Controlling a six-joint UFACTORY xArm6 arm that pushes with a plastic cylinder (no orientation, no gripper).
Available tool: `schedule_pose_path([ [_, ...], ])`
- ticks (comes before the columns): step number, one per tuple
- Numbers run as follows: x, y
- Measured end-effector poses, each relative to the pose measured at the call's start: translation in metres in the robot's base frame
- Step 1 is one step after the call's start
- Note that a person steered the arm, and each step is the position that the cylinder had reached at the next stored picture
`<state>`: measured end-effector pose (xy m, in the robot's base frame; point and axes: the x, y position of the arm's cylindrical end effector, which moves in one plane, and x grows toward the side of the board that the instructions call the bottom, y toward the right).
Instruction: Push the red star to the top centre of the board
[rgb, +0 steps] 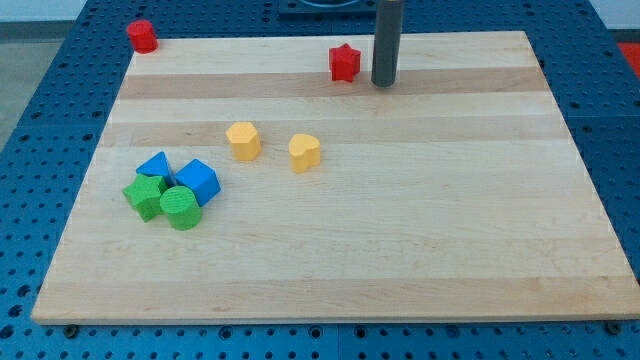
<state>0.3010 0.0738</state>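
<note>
The red star (344, 62) lies near the top edge of the wooden board (400, 240), about at its centre. My tip (384, 83) stands just to the star's right, a small gap apart, not touching it. The dark rod rises from the tip out of the view's top.
A red cylinder (142, 36) sits at the board's top left corner, at its edge. Two yellow blocks (243, 140) (305, 152) lie left of centre. A cluster at the left holds two blue blocks (155, 166) (198, 181), a green star-like block (146, 196) and a green cylinder (180, 207).
</note>
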Motion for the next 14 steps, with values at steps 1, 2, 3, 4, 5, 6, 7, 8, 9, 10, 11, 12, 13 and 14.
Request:
schedule_pose_path([
  [1, 0.007, 0.0],
  [2, 0.007, -0.005],
  [3, 0.004, -0.011],
  [4, -0.004, -0.014],
  [5, -0.012, -0.019],
  [6, -0.021, -0.026],
  [7, -0.038, -0.035],
  [8, -0.058, -0.048],
  [9, -0.076, -0.064],
  [10, -0.077, -0.069],
  [11, -0.071, -0.069],
  [12, -0.066, -0.069],
  [13, -0.065, -0.071],
  [14, -0.054, -0.071],
])
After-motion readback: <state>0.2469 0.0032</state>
